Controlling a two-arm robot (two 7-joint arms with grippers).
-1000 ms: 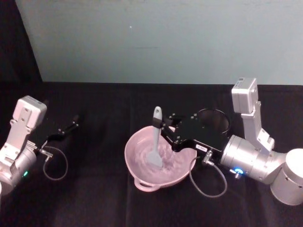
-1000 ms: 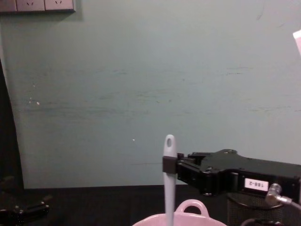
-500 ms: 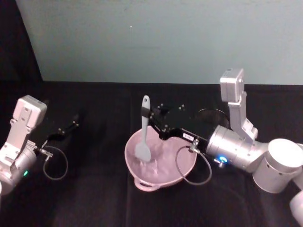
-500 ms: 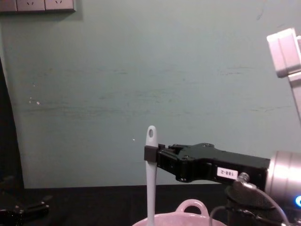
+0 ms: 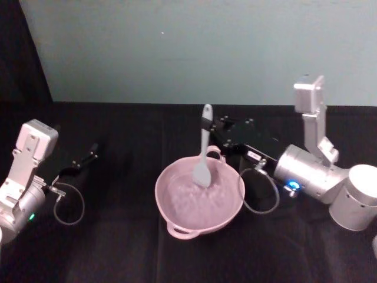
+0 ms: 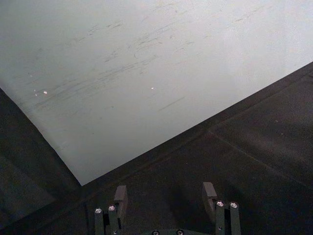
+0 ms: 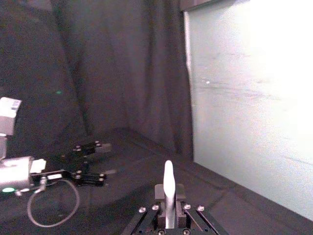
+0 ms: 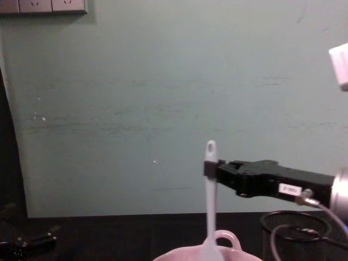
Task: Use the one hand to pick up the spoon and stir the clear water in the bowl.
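My right gripper (image 5: 208, 125) is shut on the upper handle of the white spoon (image 5: 204, 150), which it holds nearly upright. The spoon's paddle head dips into the rippled water at the far side of the pale pink bowl (image 5: 158, 191). From the chest, the spoon (image 8: 210, 206) rises from the bowl (image 8: 179, 256) beside its loop handle, with the right gripper (image 8: 209, 168) reaching in from the right. In the right wrist view the handle end (image 7: 167, 180) sticks up between the jaws. My left gripper (image 5: 91, 154) rests open and idle at the table's left.
A black wire-mesh cup (image 8: 296, 234) stands behind the bowl on the right, under my right arm. Black cloth covers the table, and a pale green wall runs along its far edge. The left gripper (image 6: 165, 196) faces that wall with nothing between its fingers.
The right gripper has swept the spoon through the water, from the bowl's middle to its left side, then to its far side near the loop handle. The left arm has not moved.
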